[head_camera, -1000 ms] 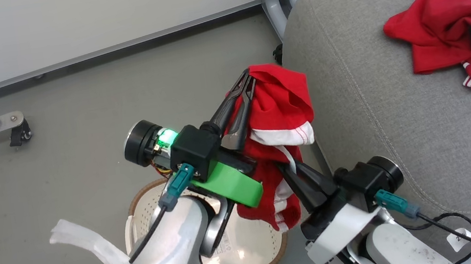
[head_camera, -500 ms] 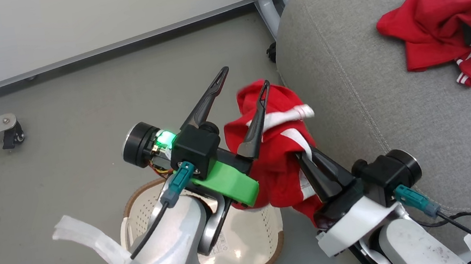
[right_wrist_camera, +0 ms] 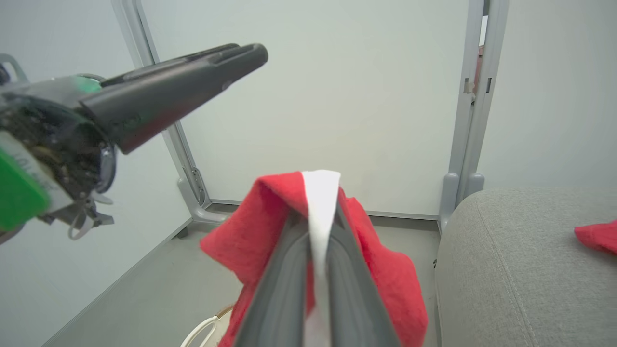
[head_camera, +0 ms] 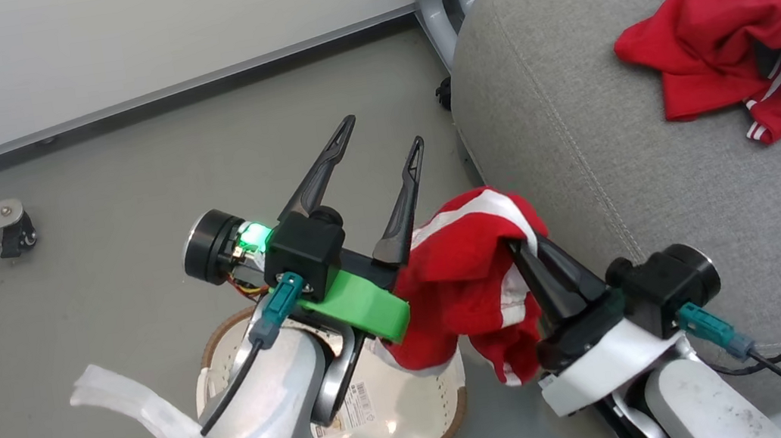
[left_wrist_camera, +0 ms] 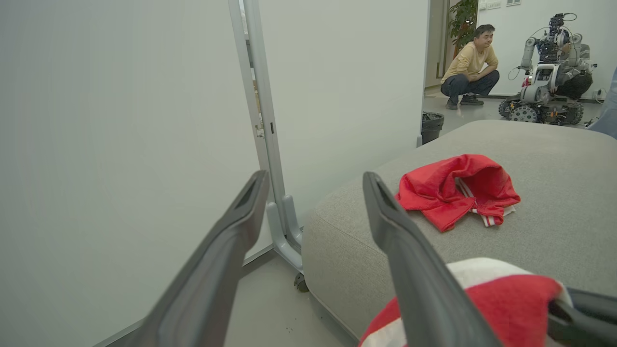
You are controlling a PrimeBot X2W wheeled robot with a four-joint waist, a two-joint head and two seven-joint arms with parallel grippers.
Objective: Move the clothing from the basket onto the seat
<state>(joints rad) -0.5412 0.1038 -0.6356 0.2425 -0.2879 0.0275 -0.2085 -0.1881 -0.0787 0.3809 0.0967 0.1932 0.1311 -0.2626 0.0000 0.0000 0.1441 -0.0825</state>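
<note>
Cream perforated plastic basket with brown woven-look rim (head_camera: pixel 424 401) stands on the grey floor (head_camera: pixel 104 305) beneath both arms. Above it, the right end effector (head_camera: pixel 519 247) is clenched on a soft red fabric garment with white stripes (head_camera: pixel 460 282), which hangs in the air beside the seat's edge. The left end effector (head_camera: pixel 381 132) is released, its fingers spread, one just beside that garment. Beyond, the large grey upholstered seat (head_camera: pixel 659 173) carries a second crumpled red garment (head_camera: pixel 726 49).

left gripper (head_camera: pixel 382 130) wide apart, right gripper (head_camera: pixel 519 247) tight together just beside it, both seemingly aslant, tips upward
</note>
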